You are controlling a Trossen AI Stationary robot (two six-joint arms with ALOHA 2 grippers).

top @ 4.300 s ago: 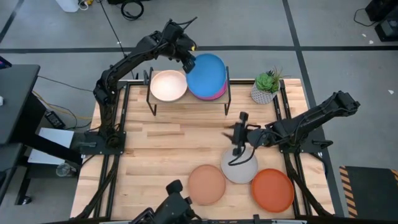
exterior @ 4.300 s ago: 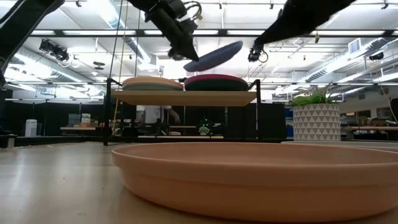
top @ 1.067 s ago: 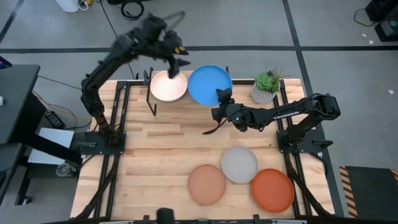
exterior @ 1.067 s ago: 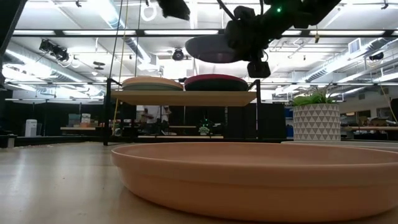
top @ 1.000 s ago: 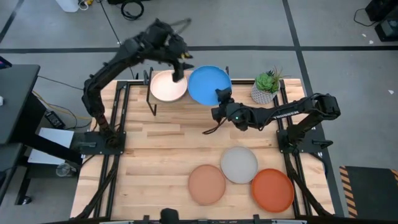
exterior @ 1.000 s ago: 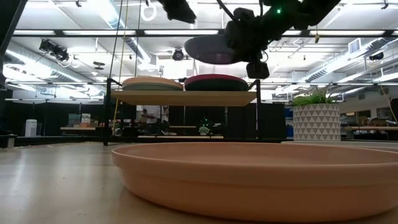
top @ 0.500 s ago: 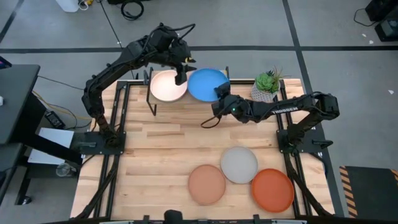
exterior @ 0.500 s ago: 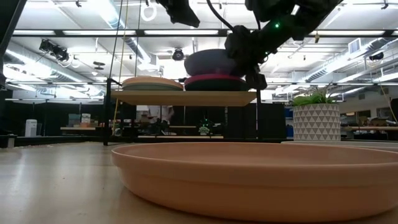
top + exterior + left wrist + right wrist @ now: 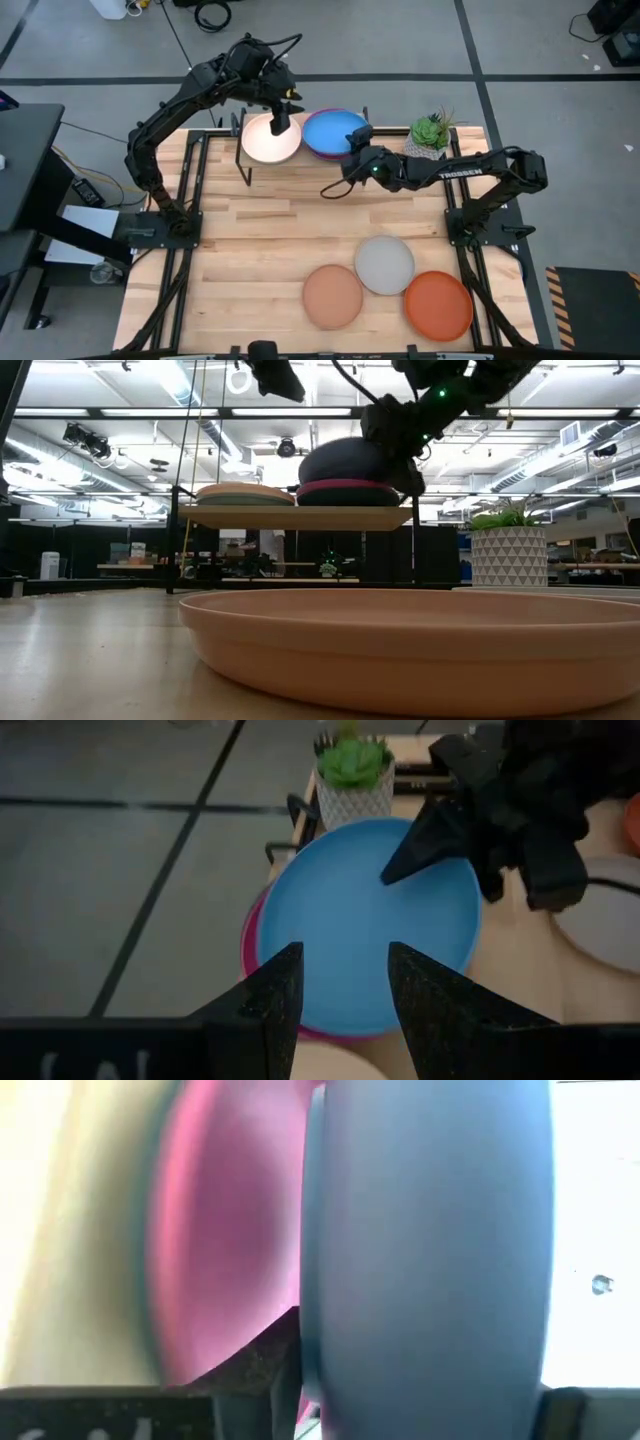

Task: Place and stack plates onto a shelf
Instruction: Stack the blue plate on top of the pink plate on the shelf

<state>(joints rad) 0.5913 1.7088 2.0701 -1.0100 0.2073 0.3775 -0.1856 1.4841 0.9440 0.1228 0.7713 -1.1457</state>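
Note:
The bright blue plate [image 9: 333, 131] sits tilted on top of the magenta plate [image 9: 325, 157] on the right half of the shelf [image 9: 304, 164]. My right gripper [image 9: 356, 150] is shut on the blue plate's near-right rim. A cream plate [image 9: 270, 138] tops a stack on the shelf's left half. My left gripper [image 9: 282, 118] hangs open above the shelf, between the two stacks, touching nothing. In the left wrist view its fingers [image 9: 345, 950] frame the blue plate [image 9: 360, 930] below. My right gripper holds the bright blue plate by its near-right rim [image 9: 350, 143], one finger [image 9: 420, 848] over the inside face and the other underneath. It reaches in roughly level from the table's right-near side. The plate is tilted, its lower side on the magenta plate [image 9: 345, 490].
A potted plant [image 9: 428, 138] stands just right of the shelf, close to my right arm. On the near part of the tabletop lie a grey plate [image 9: 385, 264], a tan-peach plate [image 9: 332, 296] and an orange plate [image 9: 438, 305].
My right gripper has taken the bright blue plate from my left gripper and lowered it, from hanging clear above the shelf onto the magenta plate. The plate now sits tilted there.

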